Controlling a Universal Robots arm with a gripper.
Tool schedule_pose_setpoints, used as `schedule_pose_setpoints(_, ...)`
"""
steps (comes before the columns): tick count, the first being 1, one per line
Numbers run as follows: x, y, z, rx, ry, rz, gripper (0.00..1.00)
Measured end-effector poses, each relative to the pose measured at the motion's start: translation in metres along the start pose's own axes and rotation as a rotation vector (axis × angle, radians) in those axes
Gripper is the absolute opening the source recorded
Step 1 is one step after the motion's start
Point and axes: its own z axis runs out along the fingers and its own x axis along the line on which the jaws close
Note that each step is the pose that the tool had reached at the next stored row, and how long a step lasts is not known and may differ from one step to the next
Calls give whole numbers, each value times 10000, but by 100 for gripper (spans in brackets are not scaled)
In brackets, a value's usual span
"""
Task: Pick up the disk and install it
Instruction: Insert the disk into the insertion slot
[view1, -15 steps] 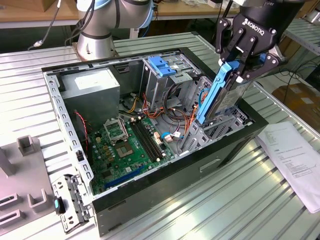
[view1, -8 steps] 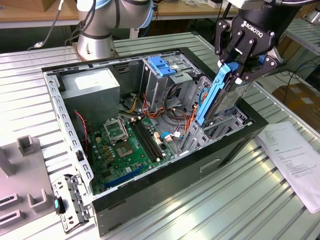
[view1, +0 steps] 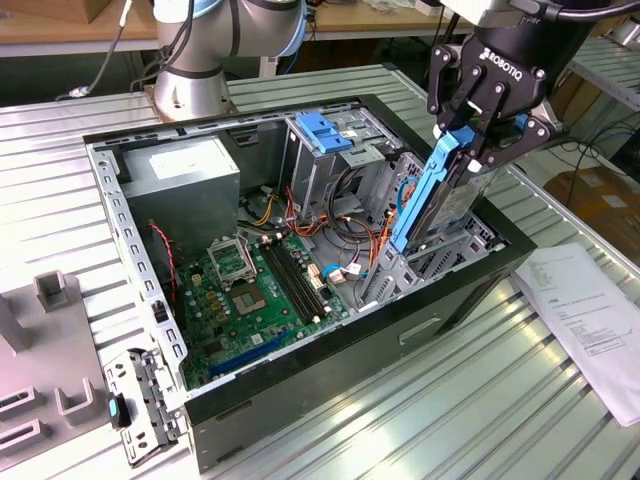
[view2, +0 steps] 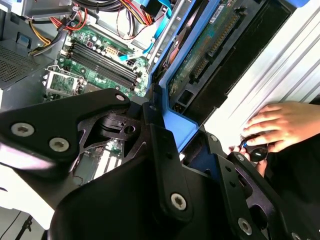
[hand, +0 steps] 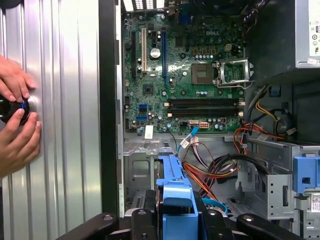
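Gripper (view1: 478, 130) clamped on the disk (view1: 430, 195), over the open computer case (view1: 330, 355).
Disk stands on edge, tilted, its lower end just inside the case wall at the exterior view's right. Wires (view1: 375, 245) and drive cage (view1: 330, 135) are close alongside, with open air above. Case lies on slatted metal table (view1: 480, 410). Paper sheet (view1: 590, 310) lies beside the case. A person's hands (hand: 15, 125) cup a black knob (hand: 9, 107) on the slats.
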Motion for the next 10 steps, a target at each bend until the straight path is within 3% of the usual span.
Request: schedule_pose_setpoints(10,0,0,45,0,1,0,37)
